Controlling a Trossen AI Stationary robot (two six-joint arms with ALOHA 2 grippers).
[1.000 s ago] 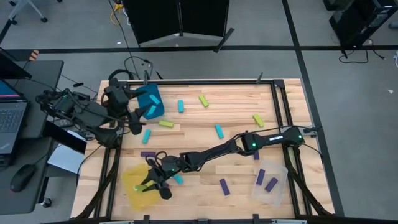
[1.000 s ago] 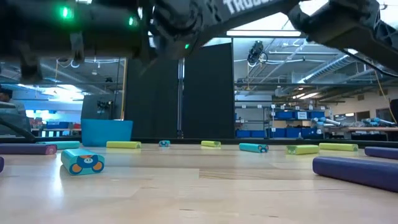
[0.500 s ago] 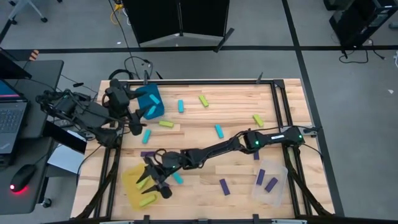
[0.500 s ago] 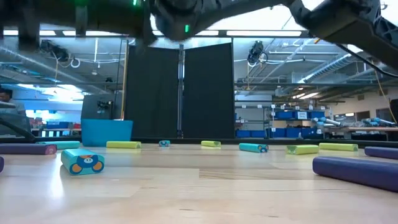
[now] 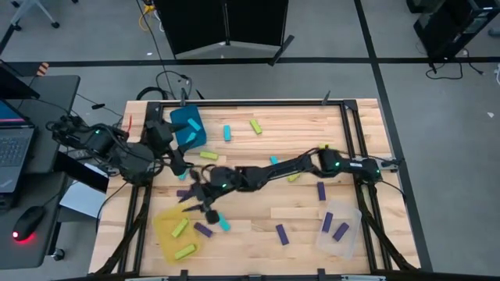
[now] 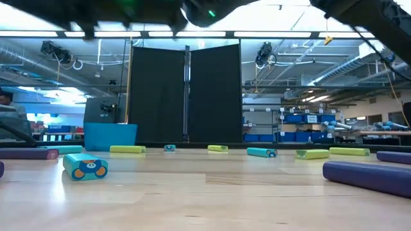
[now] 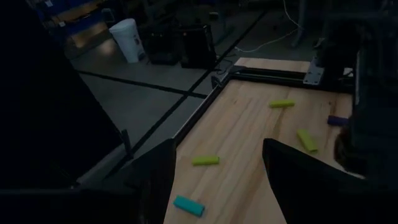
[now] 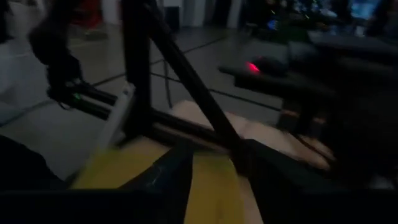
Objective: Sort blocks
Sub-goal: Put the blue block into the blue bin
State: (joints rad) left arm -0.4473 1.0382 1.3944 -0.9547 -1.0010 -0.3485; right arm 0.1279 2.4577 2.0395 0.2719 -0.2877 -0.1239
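Small cyan, lime and purple blocks lie scattered on the wooden table, among them a cyan one, a lime one and a purple one. Two lime blocks lie in the yellow bin, and two purple ones in the clear bin. My right gripper hangs open and empty just past the yellow bin's far right corner. My left gripper is open and empty beside the teal bin.
A purple block and a cyan block lie right of the yellow bin, close under my right gripper. A black frame rail borders the table. A laptop and a mouse sit on a side desk at the left.
My right gripper has opened over the yellow bin and let go of a lime block, which now lies in the bin. It has then risen and drawn back toward the table's far side, off the bin. My left gripper has sunk a little beside the teal bin.
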